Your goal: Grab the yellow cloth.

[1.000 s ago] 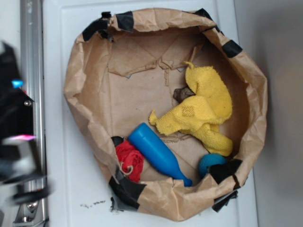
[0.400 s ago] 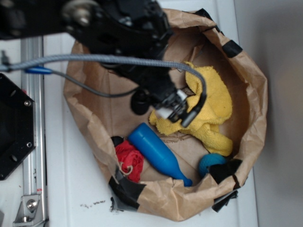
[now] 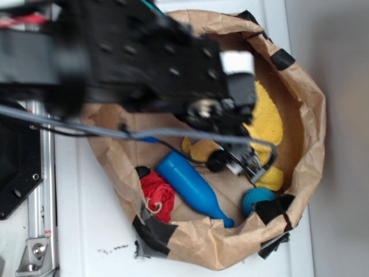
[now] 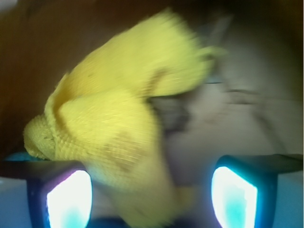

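Observation:
The yellow cloth [image 3: 268,118] lies crumpled in the right half of a brown paper bag [image 3: 311,109], mostly hidden under my arm in the exterior view. In the wrist view the yellow cloth [image 4: 114,118] fills the middle and left, and its lower fold hangs between my two fingers. My gripper [image 3: 245,164] hovers over the cloth's lower edge with its jaws wide apart. In the wrist view the gripper [image 4: 152,197] is open, with the left finger [image 4: 69,199] beside the cloth.
A blue bottle-shaped toy [image 3: 193,187] lies at the bag's bottom middle, with a red knitted bundle [image 3: 157,196] to its left. A teal ball [image 3: 256,199] sits at lower right. The bag's folded rim with black tape rings everything. A small dark object [image 4: 173,111] lies beside the cloth.
My arm has swung in from the left and moved right and down across the bag. The gripper now sits over the cloth's lower right part.

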{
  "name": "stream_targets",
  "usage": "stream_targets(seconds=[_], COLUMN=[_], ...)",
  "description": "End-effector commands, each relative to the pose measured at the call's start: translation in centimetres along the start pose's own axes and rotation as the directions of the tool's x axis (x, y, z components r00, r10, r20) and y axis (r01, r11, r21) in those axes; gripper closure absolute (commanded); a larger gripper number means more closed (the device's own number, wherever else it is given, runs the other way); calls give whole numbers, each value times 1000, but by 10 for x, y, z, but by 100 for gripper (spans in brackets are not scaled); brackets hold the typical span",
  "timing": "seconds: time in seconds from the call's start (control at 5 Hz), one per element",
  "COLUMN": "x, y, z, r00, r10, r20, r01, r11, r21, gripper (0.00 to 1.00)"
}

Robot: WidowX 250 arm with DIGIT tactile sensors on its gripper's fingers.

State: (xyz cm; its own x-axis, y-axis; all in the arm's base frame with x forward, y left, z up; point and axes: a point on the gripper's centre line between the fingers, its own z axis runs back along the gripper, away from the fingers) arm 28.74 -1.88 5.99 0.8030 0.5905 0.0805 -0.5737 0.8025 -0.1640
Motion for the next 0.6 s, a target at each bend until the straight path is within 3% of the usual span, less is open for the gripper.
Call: stream_targets(seconds=[0.0,0.2,0.4], x=[10,13,12], y=[-35,-31,-33], z=[-32,-27,-11], r00=[960,954,921], r10=[-265,-279,-353], r20=[89,108,168], r01=[277,293,373], r11=[944,942,921], r21=[-181,-161,-108], gripper=[100,100,100])
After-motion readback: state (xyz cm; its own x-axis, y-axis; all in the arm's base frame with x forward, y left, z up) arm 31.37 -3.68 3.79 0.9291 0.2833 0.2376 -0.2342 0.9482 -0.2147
